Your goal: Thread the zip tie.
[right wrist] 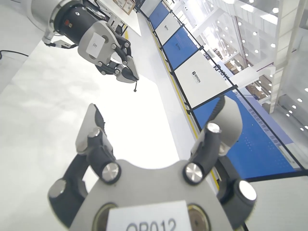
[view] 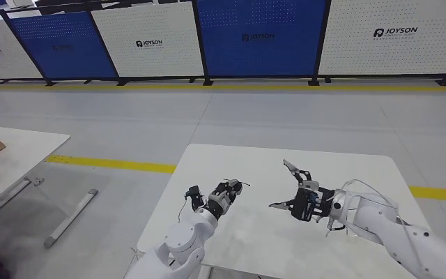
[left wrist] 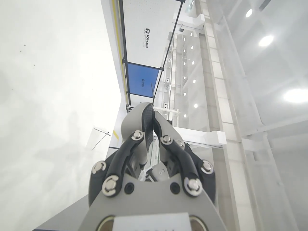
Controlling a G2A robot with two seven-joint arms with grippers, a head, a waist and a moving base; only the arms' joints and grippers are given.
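A thin black zip tie (left wrist: 152, 94) is pinched between the tips of my left gripper (left wrist: 152, 111), and a short end pokes out beyond the fingers. In the top view the left gripper (view: 235, 185) hovers over the white table (view: 293, 244) left of centre, with the zip tie (view: 244, 183) pointing toward the right gripper. My right gripper (view: 277, 183) faces it a short gap away, jaws spread wide with nothing between them. In the right wrist view the open right gripper (right wrist: 160, 109) looks at the left gripper (right wrist: 130, 74), from which the zip tie (right wrist: 136, 86) hangs.
Thin black strands (left wrist: 101, 137) lie on the white surface beyond the left gripper. A second white table (view: 28, 150) stands to the left. Blue and white partition panels (view: 258, 38) line the far side behind a yellow floor line (view: 111, 164).
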